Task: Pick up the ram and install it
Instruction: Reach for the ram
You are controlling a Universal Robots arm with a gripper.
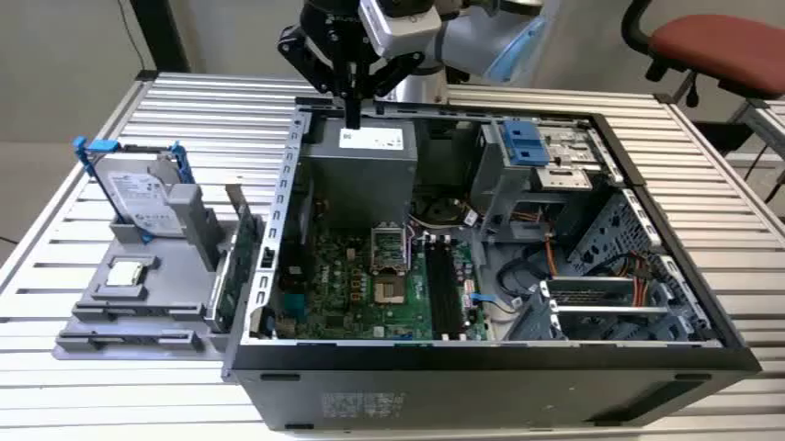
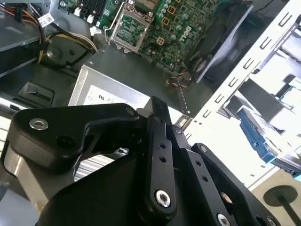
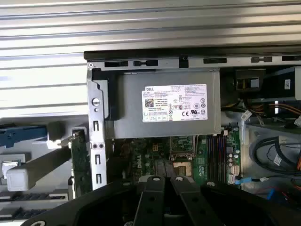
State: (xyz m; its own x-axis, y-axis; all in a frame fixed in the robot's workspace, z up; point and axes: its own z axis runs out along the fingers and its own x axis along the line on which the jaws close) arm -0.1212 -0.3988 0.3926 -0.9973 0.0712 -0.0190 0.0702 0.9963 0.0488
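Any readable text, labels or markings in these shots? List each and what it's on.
Power supply, white label: a logo and certification marks, fine print too small to read.
Hard drive, top label: too small to read.
Case, front sticker: blurred, unreadable.
Cable tag in the second wrist view: print too small to read.

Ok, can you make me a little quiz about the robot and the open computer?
1. True or false: the gripper hangs over the hard drive.
2. The hard drive's brackets are: A red, B blue, C yellow.
3. What does the computer case stand on?
Key: 1 false, it hangs over the power supply; 2 B; 3 a slatted metal table.
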